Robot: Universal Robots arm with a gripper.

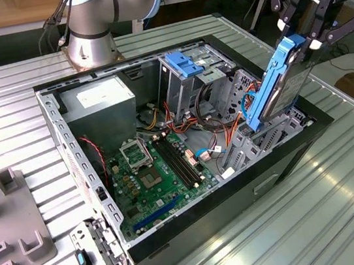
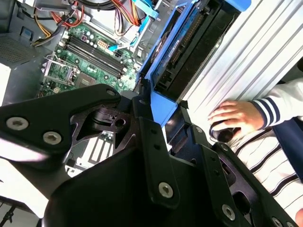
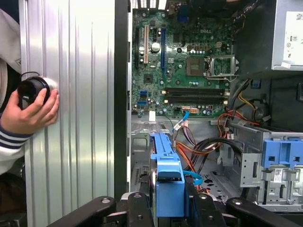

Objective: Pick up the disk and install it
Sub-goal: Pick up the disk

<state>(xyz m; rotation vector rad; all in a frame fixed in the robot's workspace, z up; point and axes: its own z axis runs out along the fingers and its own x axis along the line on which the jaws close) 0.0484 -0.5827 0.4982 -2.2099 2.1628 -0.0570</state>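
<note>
We see the claw (image 1: 307, 36) clamped on the disk (image 1: 281, 88), top end; we judge it rigid, heavyish, shock-sensitive: hold railed edges.

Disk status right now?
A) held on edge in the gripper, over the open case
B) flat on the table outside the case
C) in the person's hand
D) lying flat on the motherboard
A: in the exterior view the gripper is clamped on the top end of the disk, which stands on edge and tilted, its lower end above the drive bays of the open case.
</note>
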